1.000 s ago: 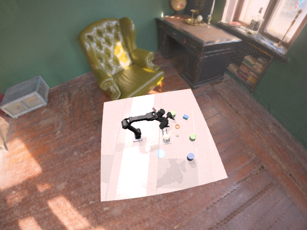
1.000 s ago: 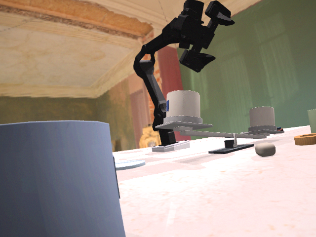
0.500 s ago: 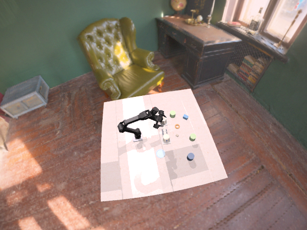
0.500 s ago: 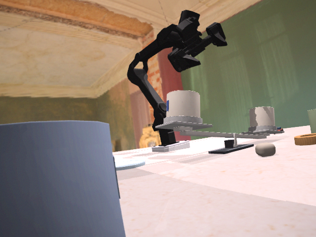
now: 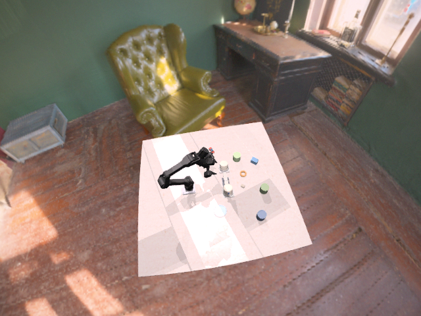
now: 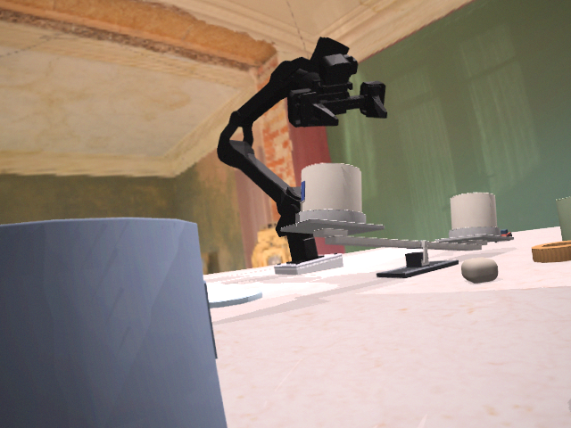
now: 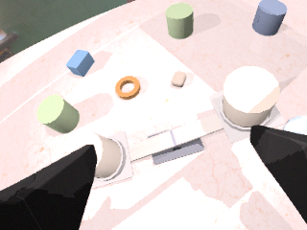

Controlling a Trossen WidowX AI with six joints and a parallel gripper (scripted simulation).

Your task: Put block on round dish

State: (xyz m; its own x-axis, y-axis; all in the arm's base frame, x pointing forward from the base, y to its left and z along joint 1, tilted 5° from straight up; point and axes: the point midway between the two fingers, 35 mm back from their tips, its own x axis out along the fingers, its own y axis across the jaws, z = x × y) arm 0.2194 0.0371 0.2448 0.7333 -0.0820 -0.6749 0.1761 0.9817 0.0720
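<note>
Two cream cups stand on the balance [image 5: 225,180] [image 6: 387,242] [image 7: 201,129]. The cup nearer the dish [image 5: 227,189] [image 6: 332,188] [image 7: 249,98] sits on the higher end. The other cup [image 5: 223,166] [image 6: 473,211] [image 7: 109,158] sits on the lower end, so the beam slopes down towards it. No block shows under either cup. The round pale dish [image 5: 220,210] [image 6: 235,297] [image 7: 298,126] is bare. My gripper [image 5: 215,168] [image 6: 361,119] [image 7: 175,142] is open and empty, above and to the arm's side of the balance; its left finger partly covers the lower cup in the wrist view.
Beyond the balance are an orange ring [image 5: 240,174] [image 7: 118,88], a small stone [image 5: 243,185] [image 6: 479,269] [image 7: 178,79], a blue box [image 5: 254,160] [image 7: 81,62], two green cylinders [image 5: 236,157] [image 5: 264,188] and a blue cylinder [image 5: 261,215] [image 6: 101,322]. A small red-and-blue object [image 5: 211,149] lies behind the gripper.
</note>
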